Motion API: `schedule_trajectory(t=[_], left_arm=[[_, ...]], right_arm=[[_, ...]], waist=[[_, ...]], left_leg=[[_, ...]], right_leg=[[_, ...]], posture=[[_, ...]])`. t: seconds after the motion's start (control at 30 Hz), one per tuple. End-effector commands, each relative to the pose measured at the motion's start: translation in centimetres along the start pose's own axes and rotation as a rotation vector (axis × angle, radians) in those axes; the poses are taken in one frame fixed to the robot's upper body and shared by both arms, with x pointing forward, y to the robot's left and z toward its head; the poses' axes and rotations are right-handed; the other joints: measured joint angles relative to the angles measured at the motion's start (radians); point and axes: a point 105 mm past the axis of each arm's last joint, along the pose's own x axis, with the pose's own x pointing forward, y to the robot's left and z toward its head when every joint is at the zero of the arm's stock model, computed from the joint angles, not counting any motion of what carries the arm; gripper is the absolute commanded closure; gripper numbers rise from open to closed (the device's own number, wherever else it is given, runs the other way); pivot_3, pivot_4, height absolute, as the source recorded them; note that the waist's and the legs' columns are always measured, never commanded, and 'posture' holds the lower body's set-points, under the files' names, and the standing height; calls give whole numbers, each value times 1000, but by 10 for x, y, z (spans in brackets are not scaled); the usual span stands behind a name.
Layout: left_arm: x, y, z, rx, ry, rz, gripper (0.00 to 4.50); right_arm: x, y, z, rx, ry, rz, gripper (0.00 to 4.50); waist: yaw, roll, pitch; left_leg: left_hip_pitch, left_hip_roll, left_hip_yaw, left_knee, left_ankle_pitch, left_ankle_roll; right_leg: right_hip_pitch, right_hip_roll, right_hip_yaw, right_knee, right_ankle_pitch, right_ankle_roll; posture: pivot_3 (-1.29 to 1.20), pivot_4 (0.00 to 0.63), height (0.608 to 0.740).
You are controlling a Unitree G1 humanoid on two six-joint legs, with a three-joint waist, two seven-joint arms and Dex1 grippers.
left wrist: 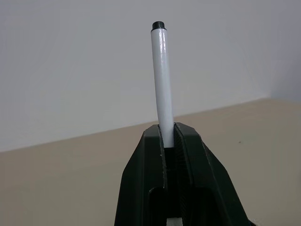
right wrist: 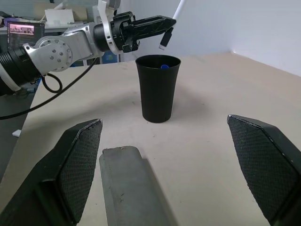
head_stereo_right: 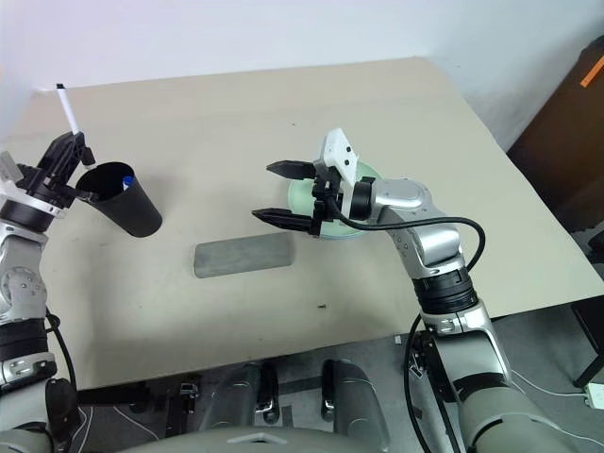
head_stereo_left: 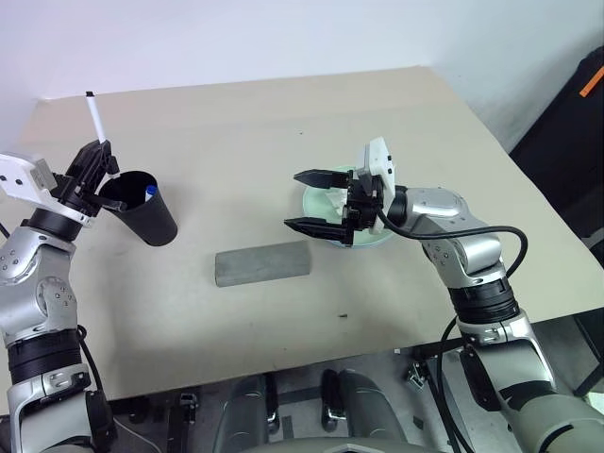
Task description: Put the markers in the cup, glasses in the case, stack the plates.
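Note:
My left gripper [head_stereo_left: 106, 162] is shut on a white marker [head_stereo_left: 93, 115], which sticks up and tilted above the fingers. Its lower end [right wrist: 164, 41] hangs just over the rim of the black cup [head_stereo_left: 143, 209]. Inside the cup the blue cap [right wrist: 163, 66] of another marker shows. The grey case [head_stereo_left: 262, 263] lies closed on the table in front of the cup. My right gripper [head_stereo_left: 293, 200] is open, pointing left, with nothing between its fingers. A mint green plate [head_stereo_right: 300, 200] lies under and behind it, mostly hidden. The glasses are out of view.
The beige table [head_stereo_left: 283, 113] ends at a white wall at the back. A dark object with an orange patch [head_stereo_left: 585, 94] stands off the table's right side. Cables hang from my right arm near the front edge.

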Motion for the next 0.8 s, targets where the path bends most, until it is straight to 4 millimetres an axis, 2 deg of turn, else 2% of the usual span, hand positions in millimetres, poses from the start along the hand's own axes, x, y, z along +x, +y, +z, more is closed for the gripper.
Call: schedule_trajectory(t=[0.03,0.5,0.53,0.6,0.8], left_arm=[[2,-1,8,25,-35,-16,4497],[-2,-6,-6,-14,10,-26,4497],[-2,-6,-7,-15,11,-26,3800],[-3,-6,-7,-13,16,-30,3284],[-5,-5,-9,-17,20,-20,1201]], right_arm=[[-5,2,16,-54,-43,-6,0],[-9,-3,13,-76,-20,-36,0],[-10,-3,13,-76,-18,-38,0],[-10,-4,12,-79,-15,-41,0],[-10,-5,10,-89,-6,-46,0]], waist=[[0,0,0],[0,0,0],[0,0,0],[0,0,0],[0,0,0]], left_leg=[[0,0,0,0,0,0],[0,0,0,1,0,0],[0,0,0,1,0,0],[0,0,0,1,0,0],[0,0,0,1,0,0]], right_leg=[[0,0,0,0,0,0],[0,0,0,1,0,0],[0,0,0,1,0,0],[0,0,0,1,0,0],[0,0,0,2,0,0]], posture=[[0,150,740],[0,150,740],[0,150,740],[0,150,740],[0,150,740]])
